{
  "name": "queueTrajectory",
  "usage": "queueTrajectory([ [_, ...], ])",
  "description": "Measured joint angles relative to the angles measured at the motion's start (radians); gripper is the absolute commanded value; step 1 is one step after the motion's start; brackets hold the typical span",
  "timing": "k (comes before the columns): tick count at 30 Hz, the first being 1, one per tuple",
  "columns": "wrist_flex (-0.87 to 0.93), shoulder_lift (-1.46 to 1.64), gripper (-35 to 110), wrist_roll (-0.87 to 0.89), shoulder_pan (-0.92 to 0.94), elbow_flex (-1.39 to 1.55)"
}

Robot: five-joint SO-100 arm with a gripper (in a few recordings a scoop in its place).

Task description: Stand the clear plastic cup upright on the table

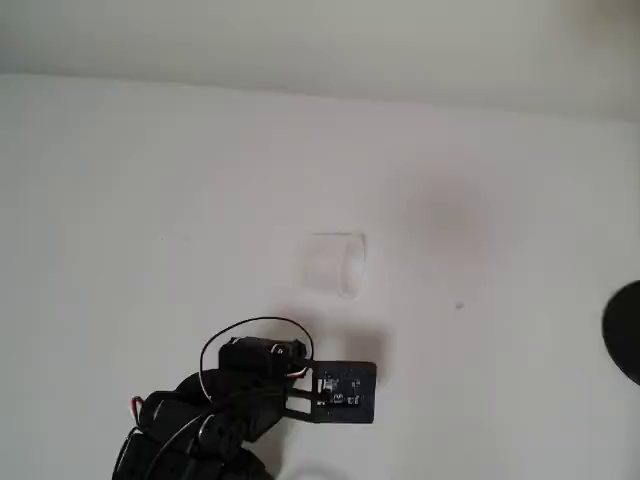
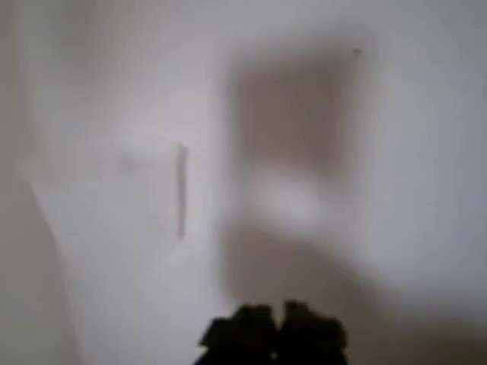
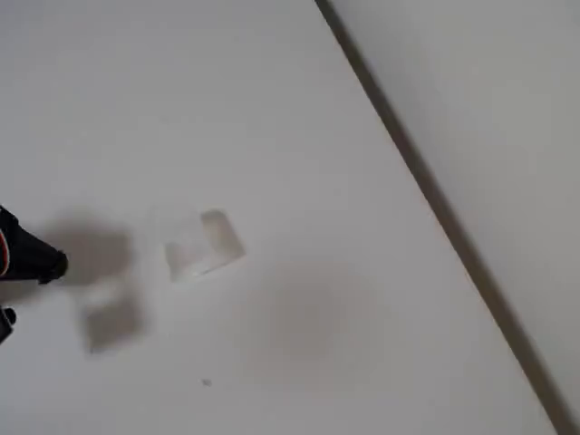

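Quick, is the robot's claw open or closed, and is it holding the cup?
Gripper: it holds nothing; it is closed. The clear plastic cup lies apart from it on the table.

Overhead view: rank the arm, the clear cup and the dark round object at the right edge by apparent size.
1. Robot arm, though nearer the camera.
2. Clear plastic cup.
3. Dark round object, cut by the frame; its rank against the cup is unsure.

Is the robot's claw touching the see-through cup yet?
Apart. In the fixed view, bare table shows between the gripper at the left edge and the clear plastic cup.
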Motion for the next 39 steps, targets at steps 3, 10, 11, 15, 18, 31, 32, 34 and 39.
queueTrajectory([
  [3,0.000,0.000,12,-0.044,-0.011,0.000],
  [10,-0.003,-0.051,44,-0.081,-0.009,-0.100],
  [11,-0.003,-0.087,48,-0.077,-0.020,-0.130],
  [15,0.041,-0.379,54,0.003,-0.028,-0.354],
  [18,0.097,-0.729,57,0.043,-0.031,-0.634],
  [31,0.221,-1.787,58,0.147,-0.069,-1.394],
  [32,0.215,-1.829,57,0.149,-0.069,-1.408],
  [34,0.198,-1.905,53,0.152,-0.069,-1.431],
  [39,0.187,-2.048,23,0.153,-0.038,-1.496],
])
